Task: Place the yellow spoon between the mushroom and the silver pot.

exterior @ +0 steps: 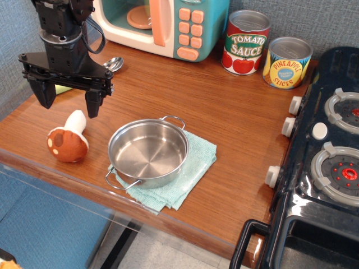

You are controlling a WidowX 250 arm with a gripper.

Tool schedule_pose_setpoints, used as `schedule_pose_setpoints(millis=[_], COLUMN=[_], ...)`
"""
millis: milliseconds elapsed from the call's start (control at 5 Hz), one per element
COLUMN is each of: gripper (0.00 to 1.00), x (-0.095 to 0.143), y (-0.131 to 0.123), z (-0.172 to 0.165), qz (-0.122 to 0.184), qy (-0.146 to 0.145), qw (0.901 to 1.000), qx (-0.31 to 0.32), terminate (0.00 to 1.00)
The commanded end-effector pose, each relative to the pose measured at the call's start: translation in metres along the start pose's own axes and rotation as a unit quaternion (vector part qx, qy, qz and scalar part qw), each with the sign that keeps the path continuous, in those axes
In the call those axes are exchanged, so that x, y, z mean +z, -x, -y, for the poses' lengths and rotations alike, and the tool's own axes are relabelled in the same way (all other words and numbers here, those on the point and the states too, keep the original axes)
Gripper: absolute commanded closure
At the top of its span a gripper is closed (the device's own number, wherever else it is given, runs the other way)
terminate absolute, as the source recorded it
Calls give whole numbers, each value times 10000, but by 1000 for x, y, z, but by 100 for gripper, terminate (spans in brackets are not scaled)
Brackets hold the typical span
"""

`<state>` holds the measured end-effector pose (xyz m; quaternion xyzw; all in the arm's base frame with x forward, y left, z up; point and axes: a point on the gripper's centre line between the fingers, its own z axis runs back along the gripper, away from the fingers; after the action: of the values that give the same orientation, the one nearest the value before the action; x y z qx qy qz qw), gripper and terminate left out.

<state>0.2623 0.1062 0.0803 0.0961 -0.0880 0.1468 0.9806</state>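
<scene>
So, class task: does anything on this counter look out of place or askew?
The mushroom lies tipped on its side rather than upright. The folded teal cloth under the silver pot sits skewed, one corner close to the counter's front edge.

mushroom (67,143) left of silver pot (148,152) | pot on cloth (193,168) | yellow spoon (112,64) behind

Brown wood-grain laminate countertop (235,106) filled most of shot, clear plastic edge strip along front. Grey-blue textured fabric wall (314,19) ran behind, same stuff on left side. Black glossy toy stove (314,224) with grey burner rings and white knobs sat at right end of counter. Teal-and-cream toy microwave with peach buttons (185,25) stood against back wall. Below counter: blue panel, bit of grey floor (162,255). Light was soft, even.
</scene>
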Motion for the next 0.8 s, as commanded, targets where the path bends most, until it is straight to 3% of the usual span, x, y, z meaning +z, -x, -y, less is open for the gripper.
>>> schedule_pose_setpoints(millis=[0,600], gripper=[0,0], x=[0,-37], y=[0,-97], z=[0,-35], qz=[0,-19], qy=[0,445], qw=[10000,9983], qx=[0,-372], terminate=[0,0])
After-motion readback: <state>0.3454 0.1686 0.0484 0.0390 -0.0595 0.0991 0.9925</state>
